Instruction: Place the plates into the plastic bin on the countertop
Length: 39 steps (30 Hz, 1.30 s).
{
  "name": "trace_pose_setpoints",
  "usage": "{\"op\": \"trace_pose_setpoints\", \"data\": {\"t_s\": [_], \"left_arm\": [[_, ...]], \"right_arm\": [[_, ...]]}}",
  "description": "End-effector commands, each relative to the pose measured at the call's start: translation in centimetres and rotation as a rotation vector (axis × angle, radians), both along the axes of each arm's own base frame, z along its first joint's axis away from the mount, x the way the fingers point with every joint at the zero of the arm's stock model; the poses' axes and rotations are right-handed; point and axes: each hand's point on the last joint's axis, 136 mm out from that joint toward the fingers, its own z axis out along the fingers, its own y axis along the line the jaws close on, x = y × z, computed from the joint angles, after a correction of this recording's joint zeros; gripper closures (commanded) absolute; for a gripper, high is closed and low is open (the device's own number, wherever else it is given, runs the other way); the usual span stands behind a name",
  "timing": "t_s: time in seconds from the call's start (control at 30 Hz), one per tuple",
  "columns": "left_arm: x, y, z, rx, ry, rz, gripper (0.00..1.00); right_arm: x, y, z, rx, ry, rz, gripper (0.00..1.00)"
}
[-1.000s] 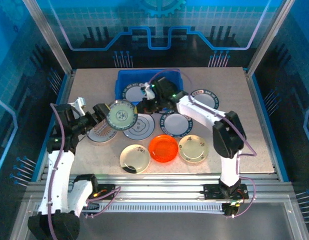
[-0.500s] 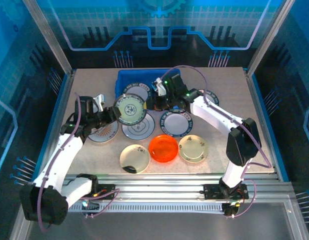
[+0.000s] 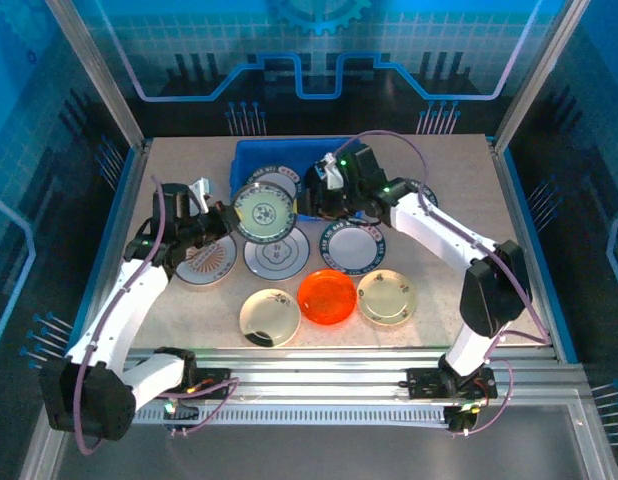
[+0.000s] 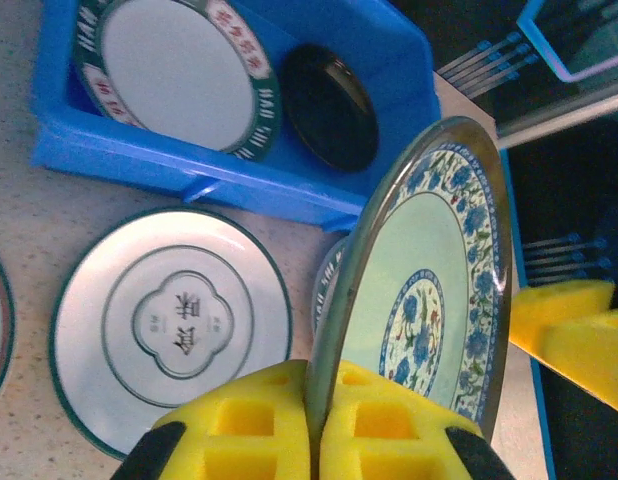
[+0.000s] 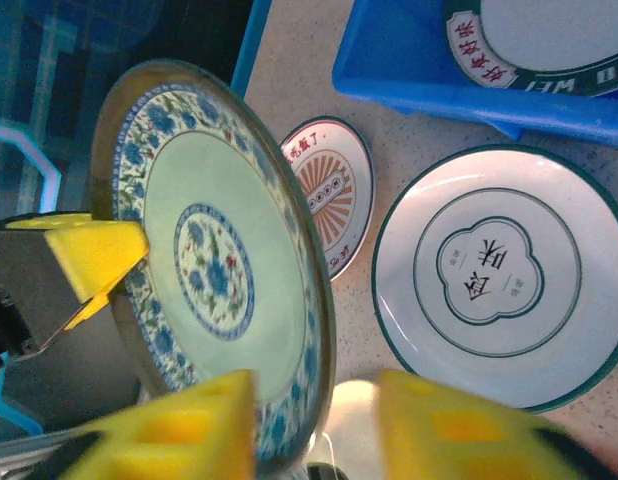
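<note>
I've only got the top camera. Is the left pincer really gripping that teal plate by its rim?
Observer: Yes, its wrist view shows the left pincer shut on the rim of the teal plate, both yellow pads pressed against it.
Operator: And the right pincer?
Observer: Open. Its wrist view shows the right pincer straddling the same rim, with a gap on one side.
Operator: Anything in the blue bin behind that arm?
Observer: A small black dish, beside the green-rimmed white plate.
</note>
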Motion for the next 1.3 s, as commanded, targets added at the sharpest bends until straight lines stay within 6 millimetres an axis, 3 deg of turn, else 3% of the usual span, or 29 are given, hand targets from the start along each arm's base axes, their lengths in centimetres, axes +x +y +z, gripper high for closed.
{"op": "trace_pose_setpoints", "data": {"t_s": [0.0, 0.23, 0.5, 0.83, 1.27], "left_arm": [[2.4, 0.6, 2.5, 0.001, -0.068, 0.052, 1.0], [6.4, -1.3, 3.3, -0.012, -0.076, 0.015, 1.0], [11.1, -5.2, 2.9, -0.046, -0.063, -0.045, 1.0], [16.7, -9.4, 0.8, -0.068, -0.002, -0.087, 1.0], [21.1, -11.0, -3.4, -0.065, 0.079, -0.063, 1.0]], "right_arm": [[0.5, -2.6, 2.2, 0.006, -0.038, -0.056, 0.48], [0.7, -8.0, 3.3, -0.019, -0.098, -0.201, 0.43], [-0.6, -11.9, 0.3, -0.162, -0.132, -0.295, 0.42], [-2.0, -14.6, -2.0, -0.177, -0.1, -0.366, 0.41], [-1.0, -17.7, -1.4, -0.143, -0.099, -0.437, 0.41]]}}
